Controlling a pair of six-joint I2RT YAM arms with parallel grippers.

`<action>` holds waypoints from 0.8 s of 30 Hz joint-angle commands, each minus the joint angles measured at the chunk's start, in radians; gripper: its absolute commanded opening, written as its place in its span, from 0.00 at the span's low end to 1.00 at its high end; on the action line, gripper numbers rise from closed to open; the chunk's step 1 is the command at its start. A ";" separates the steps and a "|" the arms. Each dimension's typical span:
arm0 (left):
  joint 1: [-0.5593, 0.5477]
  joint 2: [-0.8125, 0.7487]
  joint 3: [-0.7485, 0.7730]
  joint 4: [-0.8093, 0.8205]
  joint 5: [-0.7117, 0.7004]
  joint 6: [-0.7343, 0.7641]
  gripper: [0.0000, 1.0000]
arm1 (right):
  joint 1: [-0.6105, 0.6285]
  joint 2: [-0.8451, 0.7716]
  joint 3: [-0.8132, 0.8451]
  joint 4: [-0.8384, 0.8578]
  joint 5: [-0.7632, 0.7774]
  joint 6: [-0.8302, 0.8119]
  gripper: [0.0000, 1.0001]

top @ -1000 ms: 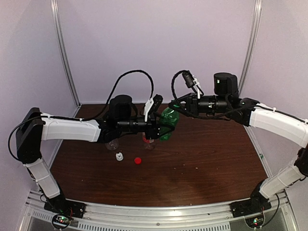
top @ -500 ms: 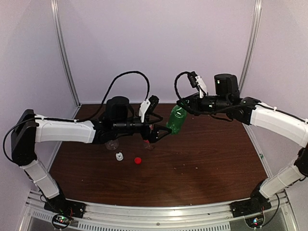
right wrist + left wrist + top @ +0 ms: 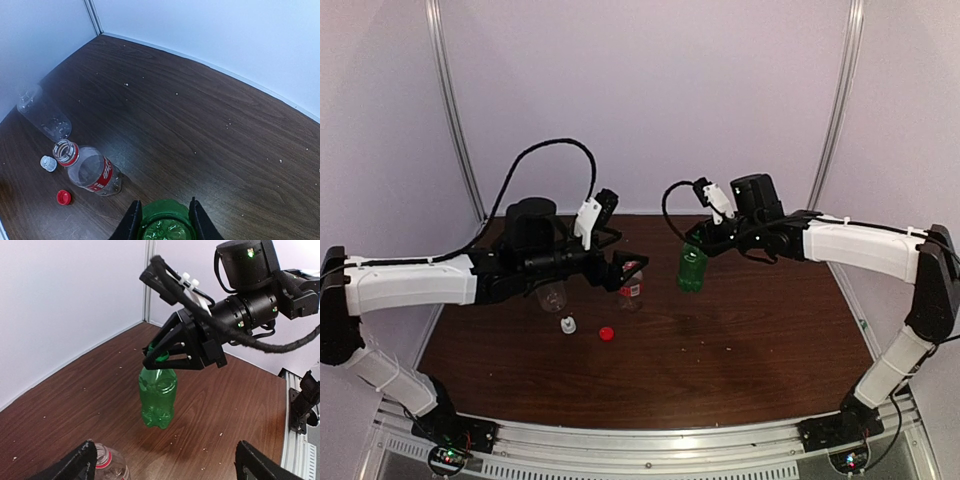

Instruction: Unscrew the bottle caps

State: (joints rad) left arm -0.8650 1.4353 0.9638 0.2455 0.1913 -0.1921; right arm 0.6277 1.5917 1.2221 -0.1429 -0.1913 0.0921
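My right gripper (image 3: 161,358) is shut on the top of an upright green bottle (image 3: 158,400), which hangs just above the table. From the right wrist its green top (image 3: 165,222) sits between the black fingers (image 3: 132,221). The green cap itself I cannot make out. My left gripper (image 3: 625,270) is open and empty, left of the green bottle (image 3: 692,268) and apart from it. A white nozzle cap (image 3: 567,324) and a red cap (image 3: 606,334) lie loose on the wood.
A capless bottle with a red label (image 3: 90,172) stands near the left gripper. A clear bottle (image 3: 42,116) is to the left of it. White walls close the back and sides of the brown table (image 3: 750,340).
My left gripper opened, let go of the green bottle and drew back to the left. The right gripper swung the bottle upright and lowered it toward the table.
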 commanded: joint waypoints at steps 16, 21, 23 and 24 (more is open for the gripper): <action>0.009 -0.144 -0.027 -0.120 -0.279 0.036 0.98 | 0.051 0.068 -0.110 0.121 0.083 -0.039 0.13; 0.011 -0.174 -0.033 -0.139 -0.317 0.045 0.98 | 0.060 0.076 -0.122 0.127 0.090 -0.045 0.18; 0.011 -0.186 -0.036 -0.145 -0.330 0.051 0.98 | 0.063 0.078 -0.133 0.133 0.096 -0.048 0.21; 0.012 -0.191 -0.037 -0.146 -0.336 0.052 0.98 | 0.064 0.077 -0.137 0.137 0.097 -0.049 0.22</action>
State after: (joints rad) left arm -0.8627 1.2789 0.9371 0.0933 -0.0952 -0.1631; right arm 0.6830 1.6653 1.1122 -0.0448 -0.1284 0.0540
